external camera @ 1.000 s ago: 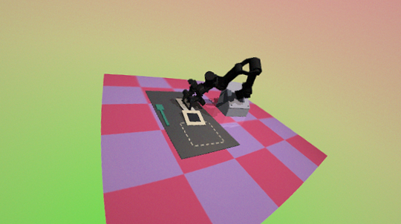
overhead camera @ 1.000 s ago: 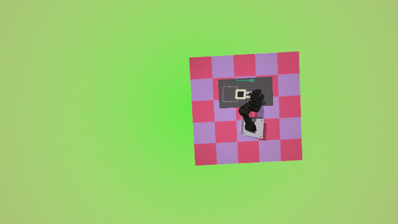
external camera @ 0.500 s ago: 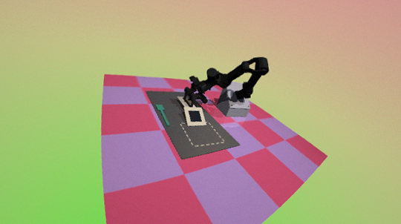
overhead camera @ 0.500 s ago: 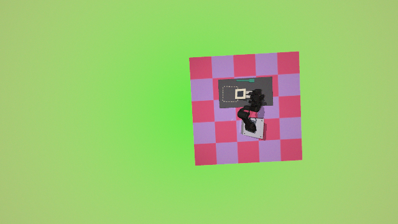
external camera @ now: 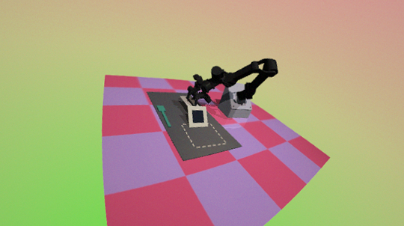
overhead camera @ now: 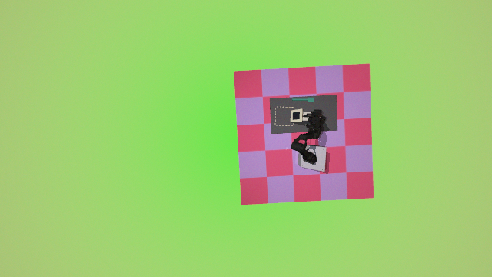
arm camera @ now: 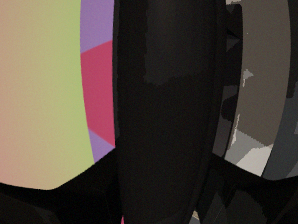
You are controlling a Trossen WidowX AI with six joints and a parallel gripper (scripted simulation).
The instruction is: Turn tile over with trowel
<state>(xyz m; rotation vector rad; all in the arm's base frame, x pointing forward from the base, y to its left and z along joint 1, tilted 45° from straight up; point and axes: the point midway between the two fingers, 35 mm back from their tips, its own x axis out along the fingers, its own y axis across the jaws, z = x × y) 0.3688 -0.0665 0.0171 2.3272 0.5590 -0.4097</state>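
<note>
Gripping a pale tool [overhead camera: 306, 114] [external camera: 184, 99], fingers partly apart, the pincer [overhead camera: 310, 116] [external camera: 193, 101] [arm camera: 157, 147] is hovering near the tilted tile [overhead camera: 293, 120] [external camera: 205, 118], inward from the tabletop's edges [overhead camera: 251, 190] [external camera: 139, 212].

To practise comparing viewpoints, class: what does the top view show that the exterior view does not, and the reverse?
Only the top: all four corners of the checkered table.

Only the exterior: the tile clearly tilted, and the arm arching high above its base.

Both: mat, dashed outline, green tool, tile, arm and base.
</note>
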